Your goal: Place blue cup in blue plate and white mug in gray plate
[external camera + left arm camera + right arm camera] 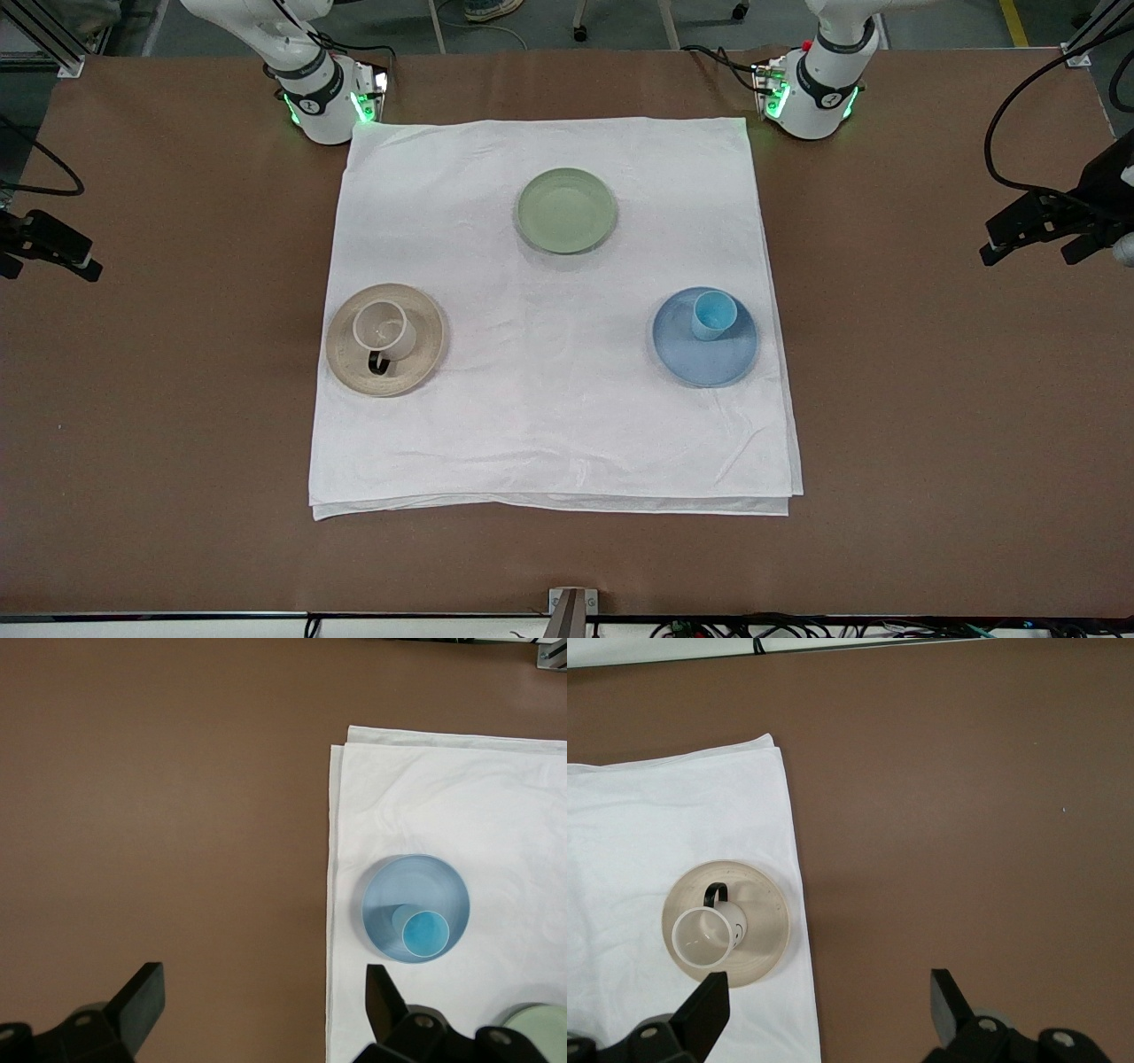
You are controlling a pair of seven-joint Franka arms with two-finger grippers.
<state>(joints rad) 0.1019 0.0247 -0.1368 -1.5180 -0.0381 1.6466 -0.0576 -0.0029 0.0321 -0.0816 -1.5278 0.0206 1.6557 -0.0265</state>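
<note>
blue cup (713, 314) on blue plate (706, 359) | white mug (384, 329) on gray plate (419, 354) | left gripper (264, 1003), right gripper (830, 1008) spread wide, well apart from them

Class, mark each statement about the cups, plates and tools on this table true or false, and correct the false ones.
1. The blue cup stands on the blue plate. True.
2. The white mug lies tipped over on the cloth. False: it stands upright on the gray plate.
3. The green plate holds nothing. True.
4. The left tool grips the blue cup. False: it is open, over bare table.
5. The right tool is open. True.
</note>
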